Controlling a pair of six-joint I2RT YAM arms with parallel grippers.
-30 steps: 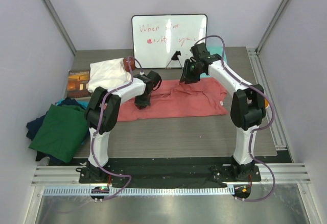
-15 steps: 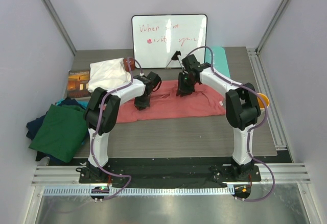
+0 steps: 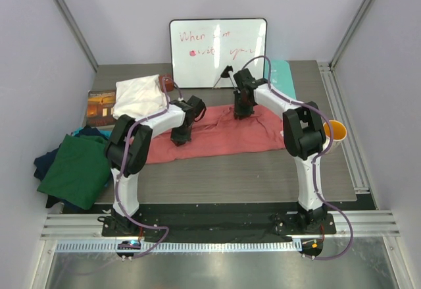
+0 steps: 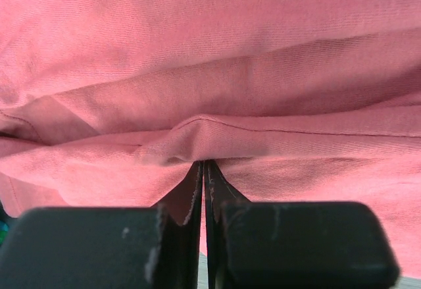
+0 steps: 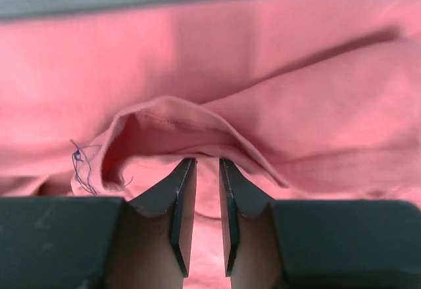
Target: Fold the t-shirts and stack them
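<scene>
The salmon-pink t-shirt (image 3: 220,137) lies spread and wrinkled across the middle of the table. My left gripper (image 3: 179,136) is down on its left part, jaws pressed together on a pinched ridge of pink cloth (image 4: 197,131). My right gripper (image 3: 242,111) is down on its far edge, jaws a narrow gap apart with pink cloth between them and a raised hem fold (image 5: 164,114) bunched at the tips. A dark green t-shirt (image 3: 79,167) lies folded at the left on navy ones (image 3: 41,164).
A whiteboard (image 3: 218,52) leans at the back. A pale-teal mat (image 3: 283,72) lies behind the right arm. A white cloth (image 3: 138,95), a dark red object (image 3: 167,82) and a book (image 3: 100,106) are at the back left. An orange cup (image 3: 335,131) is at the right.
My right gripper came down from above onto the pink shirt's far edge. The shirt shifted slightly left and nearer. My left gripper stayed pinched on the cloth.
</scene>
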